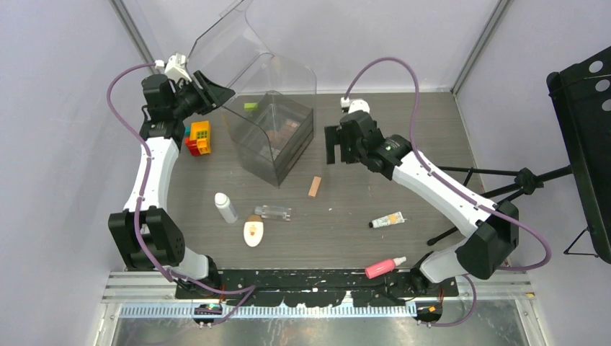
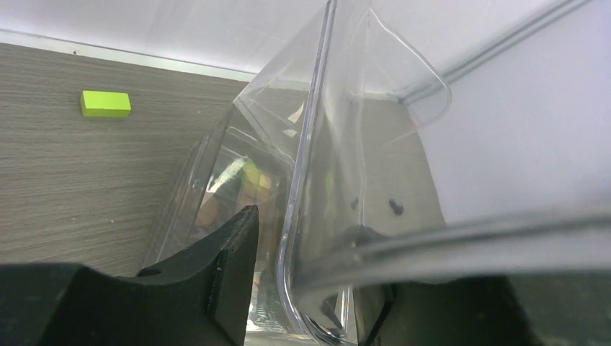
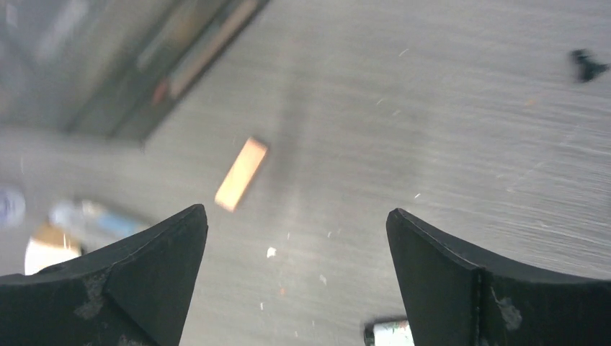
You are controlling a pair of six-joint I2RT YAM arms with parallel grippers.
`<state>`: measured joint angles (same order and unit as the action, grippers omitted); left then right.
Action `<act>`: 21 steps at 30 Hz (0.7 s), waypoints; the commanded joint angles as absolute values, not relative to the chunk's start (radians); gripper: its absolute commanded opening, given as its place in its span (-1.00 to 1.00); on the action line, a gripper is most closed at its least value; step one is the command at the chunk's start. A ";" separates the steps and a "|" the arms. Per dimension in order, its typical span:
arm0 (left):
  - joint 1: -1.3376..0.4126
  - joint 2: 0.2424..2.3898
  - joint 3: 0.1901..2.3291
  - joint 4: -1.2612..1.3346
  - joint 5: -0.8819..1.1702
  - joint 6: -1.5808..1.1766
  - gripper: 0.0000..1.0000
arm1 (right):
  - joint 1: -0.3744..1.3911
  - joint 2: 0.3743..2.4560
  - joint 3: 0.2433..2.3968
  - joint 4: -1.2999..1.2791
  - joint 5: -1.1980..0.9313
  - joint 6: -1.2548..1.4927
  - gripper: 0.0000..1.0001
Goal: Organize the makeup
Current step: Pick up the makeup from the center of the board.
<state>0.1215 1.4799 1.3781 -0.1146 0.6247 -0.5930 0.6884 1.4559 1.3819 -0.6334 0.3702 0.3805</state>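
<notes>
While the left arm stretches up along the far-left side of the surface [image 1: 432,144], its wrist bends toward the middle and the left hand [image 1: 210,91] is clamped on the edge of the lid [image 1: 227,36] of the clear case [image 1: 277,140]. The lid stands tilted up and back above the case. In the left wrist view the clear lid [image 2: 346,144] runs between the two black fingers [image 2: 230,259] of the left hand [image 2: 310,277].

The right arm rises from its base at the near right, elbow out to the side, forearm angled toward the centre. The right hand [image 1: 333,144] hangs above the surface just right of the case, fingers spread wide and holding nothing. From its wrist camera the right hand [image 3: 295,213] frames bare surface, with a peach sponge [image 3: 241,174] lying beyond the left finger.

The makeup lies loose on the surface in front of the case: the peach sponge [image 1: 315,187], a white bottle [image 1: 226,207], a clear bottle [image 1: 273,212], a white oval compact [image 1: 253,232], a cream tube [image 1: 387,219], and a pink bottle [image 1: 385,267] at the near edge. Something brownish shows inside the case; I cannot tell what it is. Toy bricks [image 1: 199,138] sit left of the case.
</notes>
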 commanded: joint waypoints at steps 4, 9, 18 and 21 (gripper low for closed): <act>0.175 1.511 1.385 -0.260 0.517 -0.549 -0.25 | 0.807 1.406 1.146 -0.461 -0.069 0.152 0.88; 0.176 1.517 1.393 -0.280 0.508 -0.538 -0.24 | 0.939 1.412 0.948 -0.117 -0.141 0.012 0.87; 0.193 1.517 1.397 -0.285 0.512 -0.537 -0.23 | 1.003 1.587 1.081 -0.085 -0.239 -0.281 0.70; 0.198 1.517 1.395 -0.280 0.518 -0.543 -0.23 | 1.014 1.675 1.178 -0.173 -0.254 -0.339 0.62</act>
